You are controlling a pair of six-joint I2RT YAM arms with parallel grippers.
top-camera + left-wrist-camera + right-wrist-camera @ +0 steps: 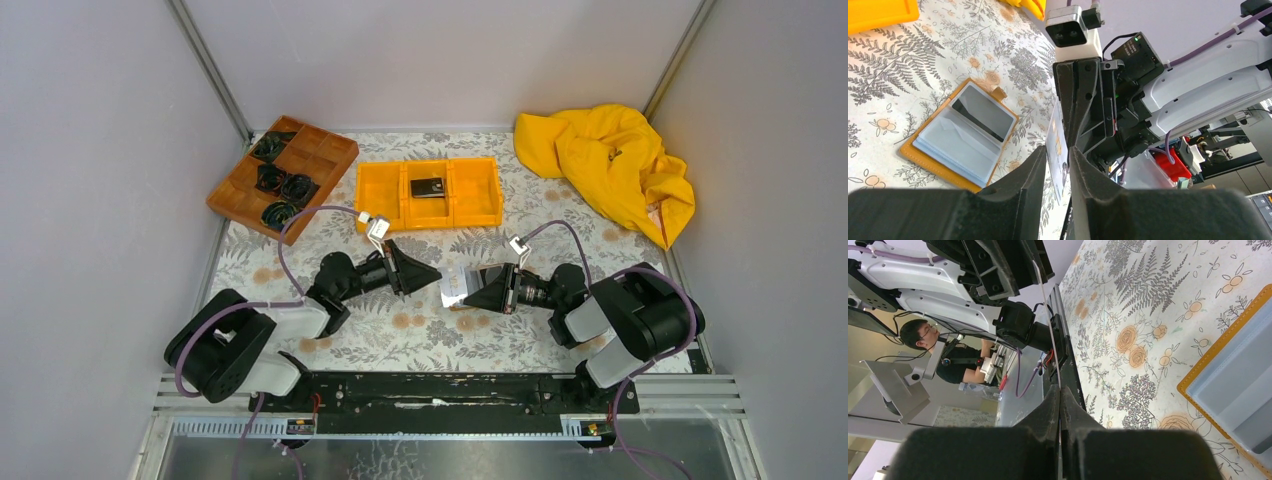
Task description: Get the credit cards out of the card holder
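A pale credit card (455, 283) stands on edge in the air between my two grippers, above the middle of the table. My right gripper (470, 290) (1058, 389) is shut on that card (1046, 305), which shows edge-on as a thin line. My left gripper (436, 274) (1058, 149) is open, and the card (1055, 127) passes between its fingers with a gap on each side. The card holder (960, 137) (1233, 375) lies open on the table below, orange-tan with grey-blue pockets and a dark card (983, 112) in one pocket. A black credit card (428, 187) lies in the orange bin's middle compartment.
The orange three-compartment bin (475, 195) stands at the back centre. A brown wooden divided tray (240, 195) with black items is at the back left. A crumpled yellow cloth (605, 165) lies at the back right. Grey walls close in both sides.
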